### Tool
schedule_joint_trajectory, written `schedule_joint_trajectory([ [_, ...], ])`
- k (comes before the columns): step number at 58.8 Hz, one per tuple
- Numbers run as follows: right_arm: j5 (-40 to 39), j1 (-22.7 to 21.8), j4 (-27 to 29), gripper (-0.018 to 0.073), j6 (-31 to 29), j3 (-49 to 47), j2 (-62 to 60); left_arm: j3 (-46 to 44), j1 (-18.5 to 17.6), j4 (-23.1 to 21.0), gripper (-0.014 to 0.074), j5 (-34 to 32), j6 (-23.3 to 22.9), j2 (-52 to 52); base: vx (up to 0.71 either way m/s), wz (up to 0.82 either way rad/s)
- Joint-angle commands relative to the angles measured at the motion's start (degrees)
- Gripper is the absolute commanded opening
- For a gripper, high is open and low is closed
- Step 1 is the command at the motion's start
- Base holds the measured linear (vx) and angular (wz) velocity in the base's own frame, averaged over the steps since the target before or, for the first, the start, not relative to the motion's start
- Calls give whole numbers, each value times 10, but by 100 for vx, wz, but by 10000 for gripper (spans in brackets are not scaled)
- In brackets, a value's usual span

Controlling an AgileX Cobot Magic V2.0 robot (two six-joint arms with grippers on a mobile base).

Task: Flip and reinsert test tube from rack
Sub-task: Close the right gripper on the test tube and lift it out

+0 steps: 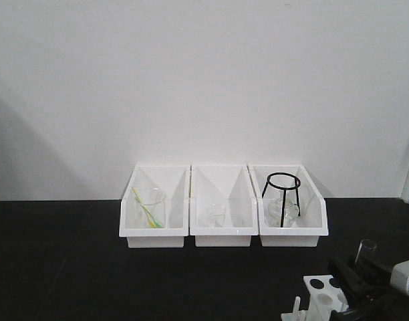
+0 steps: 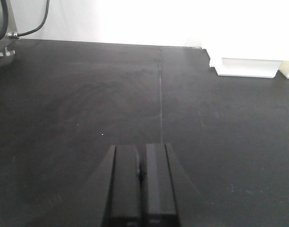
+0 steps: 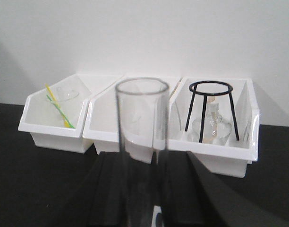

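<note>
The slim clear glass test tube point(image 3: 141, 137) is out of the small white plastic rack point(image 1: 323, 289). It is held in the air just beside the rack, on the rack's right side in the front view, and a little higher than its top plate. The right jaws are clamped on the lower part of the tube, one on each side. The round open rim points up and leans a little away from the rack. I judge that the grip is low on the glass so that the upper part is free for the turn. The tube looks empty, so turning it should spill nothing.

The rack stands on the black desk point(image 1: 71, 267). The round holes that I can see in its top plate are empty, so there is place for the tube to go back. Behind the rack, well apart from it, three white open bins point(image 1: 158, 237) stand in a row at the wall.

The left jaws are pressed together and hold nothing, low over the bare desk. The rack does not appear in the left wrist view, so I think this arm waits aside to leave room.

The flip is not yet done. The next move probably needs a wrist rotation and then careful alignment over a hole, because smooth glass can slip or knock the plate.
</note>
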Motion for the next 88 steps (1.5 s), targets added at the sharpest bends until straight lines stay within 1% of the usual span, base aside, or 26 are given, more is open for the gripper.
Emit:
schedule_joint_trajectory([
  [1, 4, -2, 0, -13, 14, -12, -63, 0, -4, -2, -6, -50, 0, -6, 0, 0],
  [6, 48, -2, 0, -13, 22, -14, -108, 0, -4, -2, -6, -50, 0, -6, 0, 0],
  [11, 114, -2, -2, -12, 54, -31, -148, 0, -4, -2, -6, -50, 0, -6, 0, 0],
  [14, 170, -2, -15, -12, 69, -57, -170, 0, -4, -2, -6, -50, 0, -6, 0, 0],
  [19, 232, -2, -38, -12, 75, -95, -196, 0, -4, -2, -6, -50, 0, -6, 0, 0],
  [20, 255, -2, -44, -11, 78, -106, -201, 0, -4, -2, -6, -50, 0, -6, 0, 0],
  [27, 328, -2, -61, -9, 86, -159, -220, 0, -4, -2, -6, -50, 0, -6, 0, 0],
  [31, 355, -2, -78, -9, 85, -180, -225, 0, -4, -2, -6, -50, 0, -6, 0, 0],
  [37, 395, -2, -156, -9, 79, -204, -225, 0, -4, -2, -6, -50, 0, -6, 0, 0],
  [38, 408, -2, -187, -9, 79, -209, -225, 0, -4, -2, -6, -50, 0, -6, 0, 0],
  [44, 440, -2, -300, -9, 79, -223, -225, 0, -4, -2, -6, -50, 0, -6, 0, 0],
  [47, 452, -2, -378, -9, 79, -227, -225, 0, -4, -2, -6, -50, 0, -6, 0, 0],
  [52, 456, -2, -487, -9, 79, -228, -225, 0, -4, -2, -6, -50, 0, -6, 0, 0],
  [53, 456, -2, -525, -9, 79, -228, -225, 0, -4, -2, -6, -50, 0, -6, 0, 0],
  [56, 455, -2, -579, -9, 79, -228, -225, 0, -4, -2, -6, -50, 0, -6, 0, 0],
  [58, 451, -2, -629, -9, 79, -228, -225, 0, -4, -2, -6, -50, 0, -6, 0, 0],
  [60, 449, -2, -652, -9, 79, -228, -225, 0, -4, -2, -6, -50, 0, -6, 0, 0],
  [61, 447, -2, -680, -9, 79, -228, -225, 0, -4, -2, -6, -50, 0, -6, 0, 0],
  [63, 445, -2, -710, -9, 79, -228, -225, 0, -4, -2, -6, -50, 0, -6, 0, 0],
  [72, 440, -2, -819, -9, 79, -228, -225, 0, -4, -2, -6, -50, 0, -6, 0, 0],
  [74, 440, -2, -832, -9, 80, -228, -225, 0, -4, -2, -6, -50, 0, -6, 0, 0],
  [77, 440, -2, -831, -9, 93, -228, -225, 0, -4, -2, -6, -50, 0, -6, 0, 0],
  [88, 440, -2, -759, -9, 215, -228, -225, 0, -4, -2, -6, -50, 0, -6, 0, 0],
])
